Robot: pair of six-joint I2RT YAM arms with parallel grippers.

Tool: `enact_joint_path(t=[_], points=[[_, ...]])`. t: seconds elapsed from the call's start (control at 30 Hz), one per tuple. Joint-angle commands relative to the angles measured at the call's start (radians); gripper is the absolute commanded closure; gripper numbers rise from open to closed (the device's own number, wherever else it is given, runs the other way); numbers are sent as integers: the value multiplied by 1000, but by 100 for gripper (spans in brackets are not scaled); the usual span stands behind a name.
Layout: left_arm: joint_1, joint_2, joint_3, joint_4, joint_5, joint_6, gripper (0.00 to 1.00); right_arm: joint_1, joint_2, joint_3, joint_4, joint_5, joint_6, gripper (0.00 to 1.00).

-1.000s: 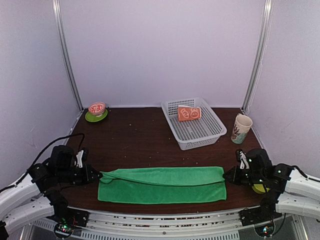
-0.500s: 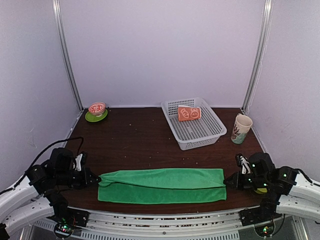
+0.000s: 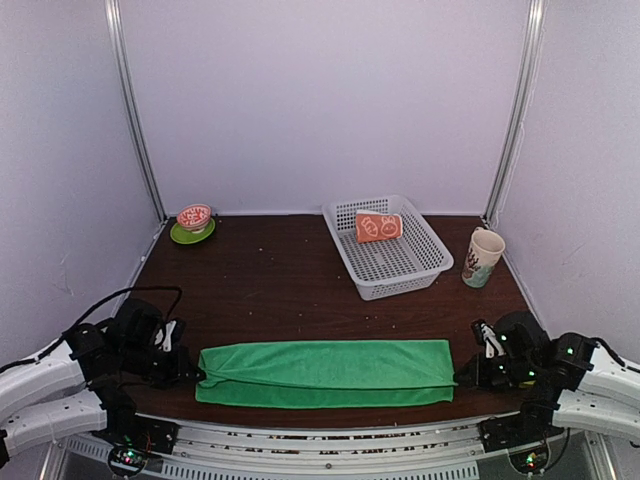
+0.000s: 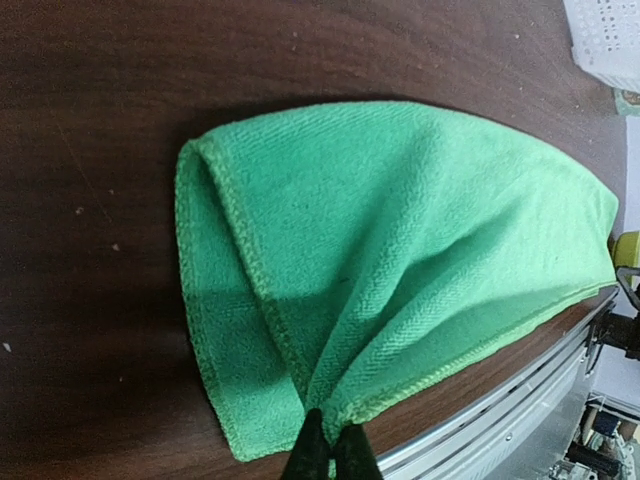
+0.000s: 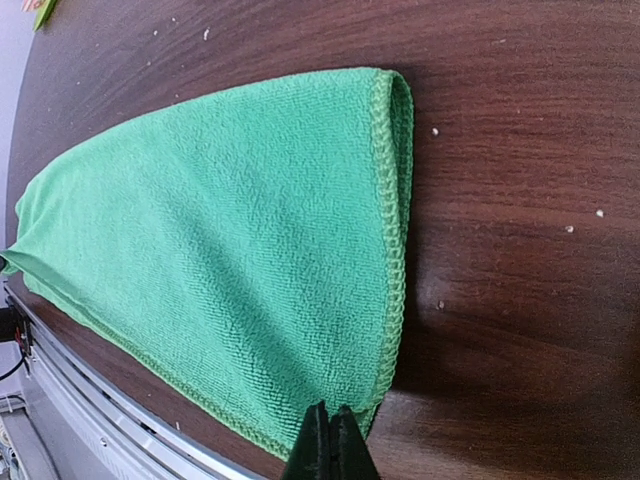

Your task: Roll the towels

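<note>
Small towel [image 3: 378, 227] in basket [image 3: 398, 284]

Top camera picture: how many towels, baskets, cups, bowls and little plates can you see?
Towels: 2, a green towel and an orange towel
Basket: 1
Cup: 1
Bowl: 1
Plate: 1
Total: 6

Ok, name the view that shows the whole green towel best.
Top external: the green towel shows end to end. Left wrist gives it at a slant from the end pinched by the left gripper; right wrist from the end in the right gripper.
</note>
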Motion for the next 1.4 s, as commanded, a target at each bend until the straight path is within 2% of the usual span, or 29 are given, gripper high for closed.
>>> enact_joint_path(t=[0.0,0.2,0.27,0.33,0.73,0.93,0.97,1.13,1.17,1.33,1.37], points=[[-27,30,28,3,13,10,100,20,30,-24,-25,-6,-5,100],[-53,2,28,-16,8,-3,90,41,48,-27,-23,-38,-20,100],[-59,0,32,-26,1,-4,91,51,62,-26,-23,-51,-23,100],[-66,-5,37,-41,-16,-7,100,62,65,-13,-35,-39,-26,100],[-67,-146,53,-98,-64,-39,100,75,-21,60,-92,-31,-39,100],[-67,-116,54,-120,-49,-36,100,103,27,33,-102,-58,-44,100],[-67,-103,54,-120,-47,-34,98,105,33,31,-104,-59,-45,100],[-69,-50,73,-123,-36,-17,58,128,34,43,-93,-83,-58,100],[-67,-49,77,-129,-38,-19,54,132,28,47,-100,-80,-57,92],[-67,-86,143,-187,-76,-16,38,135,-9,95,-125,-55,-56,33],[-67,-92,174,-212,-95,-5,28,135,-13,110,-126,-50,-54,19]])
